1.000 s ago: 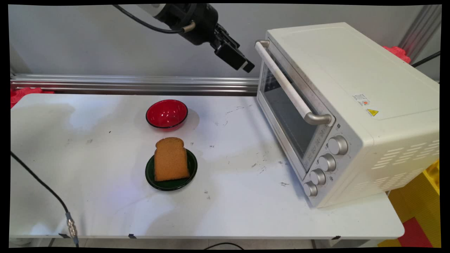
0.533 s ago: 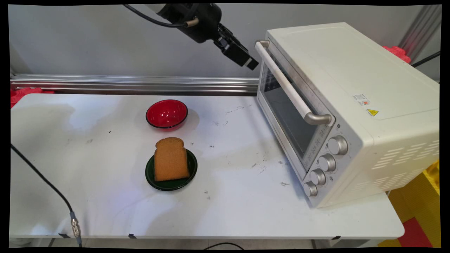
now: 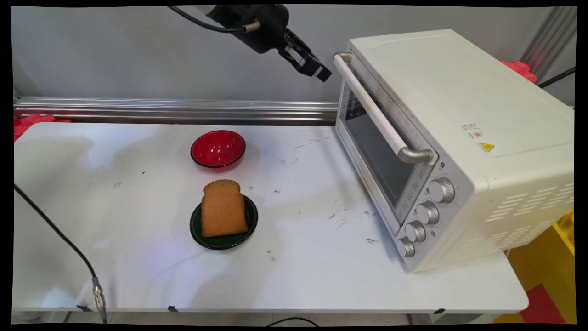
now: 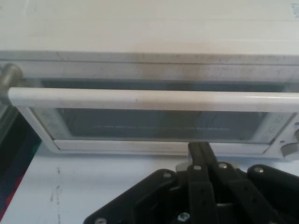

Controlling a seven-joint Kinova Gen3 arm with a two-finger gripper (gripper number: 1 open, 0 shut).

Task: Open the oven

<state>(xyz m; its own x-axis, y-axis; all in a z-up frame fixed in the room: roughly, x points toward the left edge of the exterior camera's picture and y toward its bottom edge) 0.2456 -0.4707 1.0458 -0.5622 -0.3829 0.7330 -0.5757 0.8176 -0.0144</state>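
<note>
White table [image 3: 138, 276] surface backs onto a grey wall and carries, at its right end, a cream toaster oven [image 3: 459, 138] with the door closed and a white bar handle [image 3: 376, 115] across the glass. Left of the oven, well apart from it, a slice of brown bread [image 3: 223, 209] lies on a dark green plate [image 3: 251, 220], with a red bowl [image 3: 217, 149] just behind. High at the top edge, the black gripper [image 3: 321, 73] hovers near the handle's far end, fingers [image 4: 200, 151] pressed together, holding nothing.
</note>
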